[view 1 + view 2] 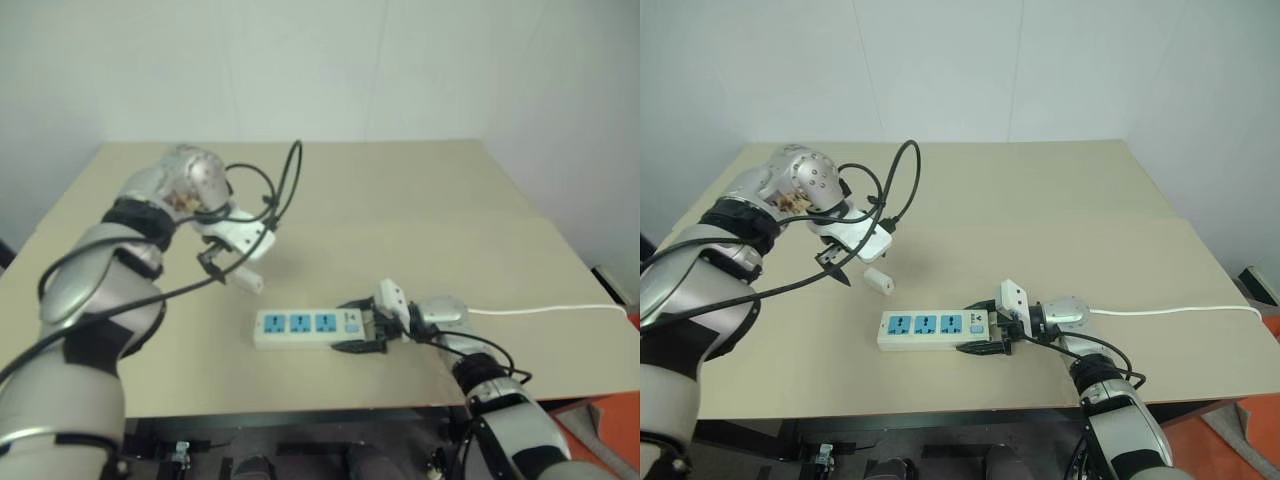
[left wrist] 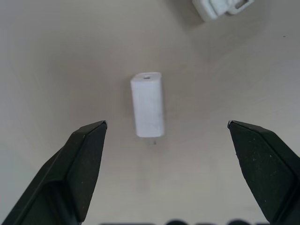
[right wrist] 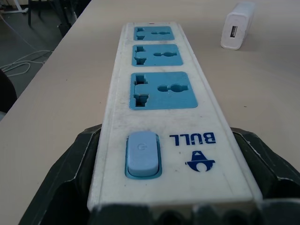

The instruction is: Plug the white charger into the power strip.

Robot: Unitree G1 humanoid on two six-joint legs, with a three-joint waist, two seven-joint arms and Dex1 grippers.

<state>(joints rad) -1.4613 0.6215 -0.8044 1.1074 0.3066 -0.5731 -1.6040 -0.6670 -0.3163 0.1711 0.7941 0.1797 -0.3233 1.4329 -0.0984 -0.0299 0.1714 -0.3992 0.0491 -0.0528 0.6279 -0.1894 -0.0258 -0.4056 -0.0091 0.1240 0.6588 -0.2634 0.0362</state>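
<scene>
At the near right: right claw (image 1: 992,330) clamps the power strip's (image 1: 930,328) switch end, strip lying left-right on the counter (image 1: 1040,220).
Farther left: white charger (image 1: 878,281), lying flat.
Above it: left claw (image 2: 164,140) spread, empty, straddling the charger's long axis.

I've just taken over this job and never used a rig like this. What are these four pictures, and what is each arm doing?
The two wide pictures come from the humanoid robot's head, looking down over its arms at a beige table. The other two come from cameras on each wrist, looking along the black fingers.

On the table lie the power strip, with three blue sockets and a white cord running off to the right, and the white charger, on its side.

The right gripper is clamped on the strip's switch end, steadying it. The left gripper hangs open just above the charger, one finger on each side, holding nothing yet.
</scene>
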